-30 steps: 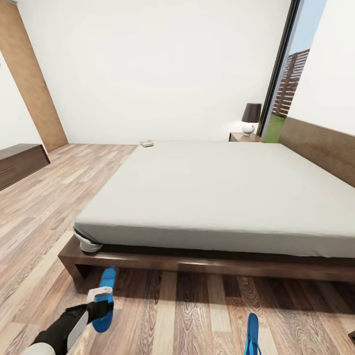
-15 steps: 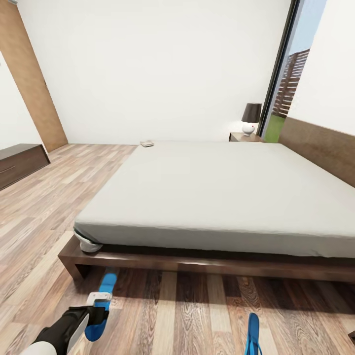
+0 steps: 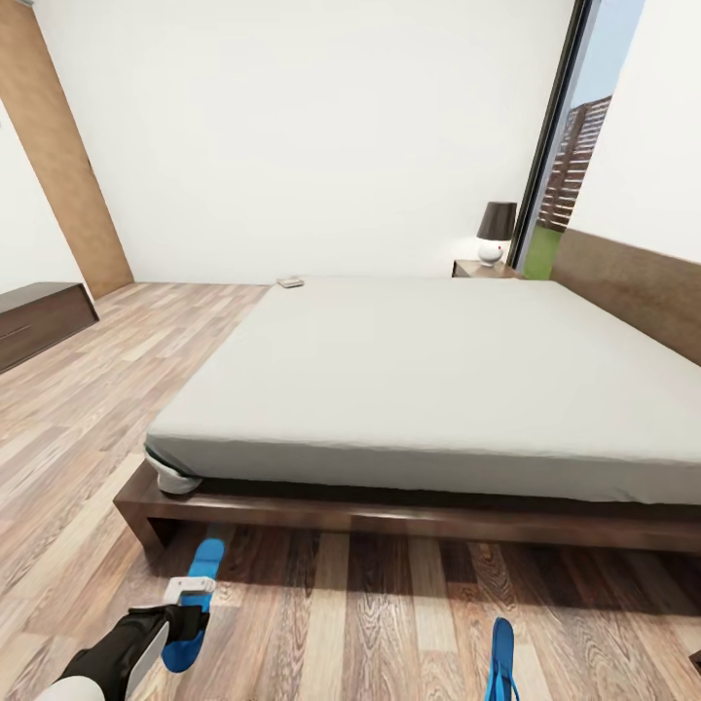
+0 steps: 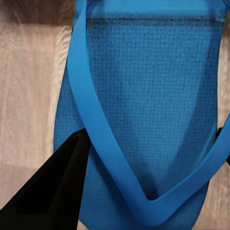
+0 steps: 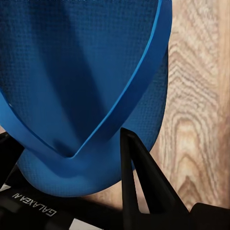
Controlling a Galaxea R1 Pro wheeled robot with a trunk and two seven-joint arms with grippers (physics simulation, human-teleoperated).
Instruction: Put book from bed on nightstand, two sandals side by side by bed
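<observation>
The bed [image 3: 419,380], with a grey mattress and dark wooden frame, spans the head view. A small flat book [image 3: 289,282] lies at its far left corner. Beyond the far right corner stands a nightstand [image 3: 484,270]. My left gripper [image 3: 187,608] is low over the floor by the bed's near left corner, shut on a blue sandal [image 3: 198,589]. In the left wrist view that sandal [image 4: 143,96] sits between the gripper's [image 4: 151,143] black fingers [image 4: 52,191]. The second sandal [image 3: 500,662] is at the head view's bottom edge. My right gripper [image 5: 64,139] is shut on this sandal [image 5: 81,72].
A lamp [image 3: 497,232] stands on the nightstand beside a tall window [image 3: 570,175]. A low dark chest of drawers sits by the left wall, with a wooden door panel [image 3: 58,156] behind it. Wood-plank floor [image 3: 389,623] runs along the bed's near side.
My left gripper has drawn its sandal back toward me and to the left, away from the bed frame. The right-hand sandal has stayed put.
</observation>
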